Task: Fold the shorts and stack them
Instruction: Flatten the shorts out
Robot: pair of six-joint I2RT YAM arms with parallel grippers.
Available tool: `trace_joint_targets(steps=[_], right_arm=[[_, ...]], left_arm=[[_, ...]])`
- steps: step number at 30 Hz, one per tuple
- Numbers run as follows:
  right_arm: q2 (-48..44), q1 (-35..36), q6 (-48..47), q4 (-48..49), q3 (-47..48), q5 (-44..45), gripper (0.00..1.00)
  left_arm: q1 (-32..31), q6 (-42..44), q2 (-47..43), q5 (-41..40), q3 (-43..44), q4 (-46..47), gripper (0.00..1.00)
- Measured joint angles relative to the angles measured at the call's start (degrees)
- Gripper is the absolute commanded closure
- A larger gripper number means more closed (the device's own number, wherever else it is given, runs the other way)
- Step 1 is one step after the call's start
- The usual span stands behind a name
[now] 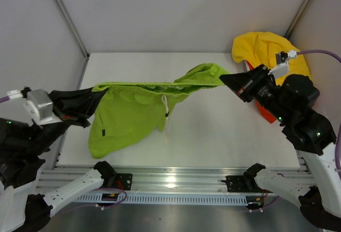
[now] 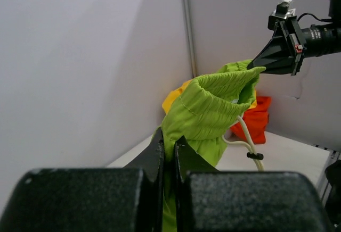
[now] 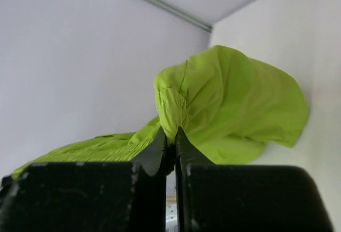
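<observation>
From the top camera I see the lime-green shorts (image 1: 128,112) stretched over the table (image 1: 224,131) between 2 grippers. The left gripper (image 1: 96,96) pinches one end of the waistband and the right gripper (image 1: 226,80) the other, with the legs hanging below. The orange-red shorts (image 1: 265,110) lie at the far right beside a yellow cloth (image 1: 261,48), mostly hidden by the right arm. The left wrist view shows its jaws pressed on green fabric, a white drawstring (image 2: 246,136) dangling. The right wrist view shows the same: jaws clamped on a gathered fold.
</observation>
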Motion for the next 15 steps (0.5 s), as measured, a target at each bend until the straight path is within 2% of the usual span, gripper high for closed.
trace_joint_targets(steps=[7, 15], right_arm=[[-4.1, 0.7, -1.2, 4.4, 1.6, -8.5, 1.00], [-1.2, 0.6, -2.2, 4.8, 1.8, -8.2, 1.00]], left_arm=[[0.0, -2.6, 1.0, 4.6, 11.1, -5.2, 1.00], [0.0, -2.8, 3.5, -3.9, 8.3, -5.2, 1.00]])
